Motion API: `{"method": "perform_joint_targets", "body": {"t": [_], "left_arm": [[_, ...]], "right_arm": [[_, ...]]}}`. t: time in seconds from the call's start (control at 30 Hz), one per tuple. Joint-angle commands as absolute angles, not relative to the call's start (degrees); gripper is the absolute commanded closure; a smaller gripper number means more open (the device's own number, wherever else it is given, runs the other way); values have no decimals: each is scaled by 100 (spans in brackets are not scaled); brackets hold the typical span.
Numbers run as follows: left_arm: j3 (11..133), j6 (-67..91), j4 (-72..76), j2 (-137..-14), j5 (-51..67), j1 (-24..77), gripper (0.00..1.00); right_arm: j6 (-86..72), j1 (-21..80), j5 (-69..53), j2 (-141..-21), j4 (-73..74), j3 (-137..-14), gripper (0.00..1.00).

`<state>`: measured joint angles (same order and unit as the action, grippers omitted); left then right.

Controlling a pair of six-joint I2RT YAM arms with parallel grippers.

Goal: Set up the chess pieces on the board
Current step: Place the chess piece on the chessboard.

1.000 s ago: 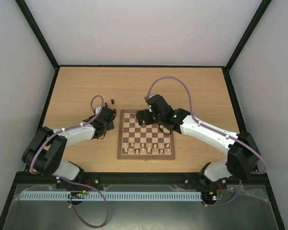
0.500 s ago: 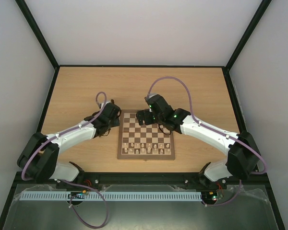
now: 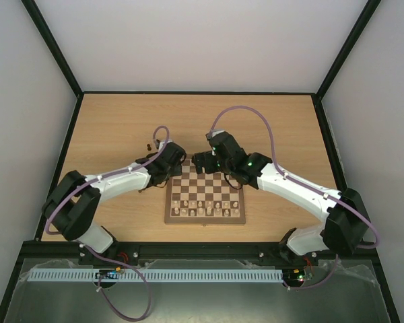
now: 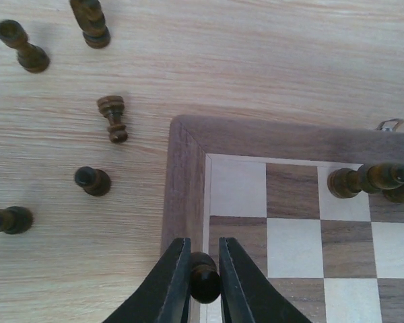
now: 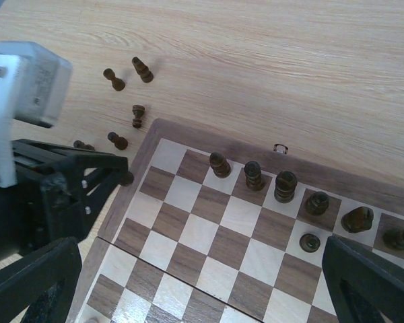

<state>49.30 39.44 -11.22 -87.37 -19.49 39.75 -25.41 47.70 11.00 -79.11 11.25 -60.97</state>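
The board [image 3: 205,190] lies in the middle of the table. My left gripper [image 4: 205,270] is shut on a dark pawn [image 4: 205,277], held over the board's left border [image 4: 184,182] near its far-left corner. In the top view the left gripper [image 3: 174,157] is at that corner. My right gripper [image 5: 198,269] is wide open and empty above the board's far half; it also shows in the top view [image 3: 200,161]. Several dark pieces [image 5: 285,186] stand along the far row, and a dark pawn [image 5: 310,242] stands one row nearer. Several loose dark pieces [image 4: 113,118] stand or lie on the table left of the board.
Pale pieces [image 3: 205,207] fill the board's two near rows. The loose dark pieces [image 3: 150,145] sit just beyond the far-left corner. The left arm's wrist [image 5: 27,81] is close to the right gripper's left finger [image 5: 34,282]. A small metal clasp [image 5: 279,147] is on the board's far edge.
My left arm has swung right from the table beside the board to the board's far-left corner. The right arm has barely moved.
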Motion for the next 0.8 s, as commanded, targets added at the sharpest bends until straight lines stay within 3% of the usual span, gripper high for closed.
{"method": "perform_joint_targets", "body": {"t": [0.0, 0.77], "left_arm": [[5123, 3885, -906, -9050, -1964, 4040, 86], [5380, 3853, -746, -9511, -1998, 4210, 85]], "right_arm": [[-2593, 4757, 1221, -7764, 1222, -6008, 1], [-2590, 4760, 1175, -7815, 1187, -5957, 1]]}}
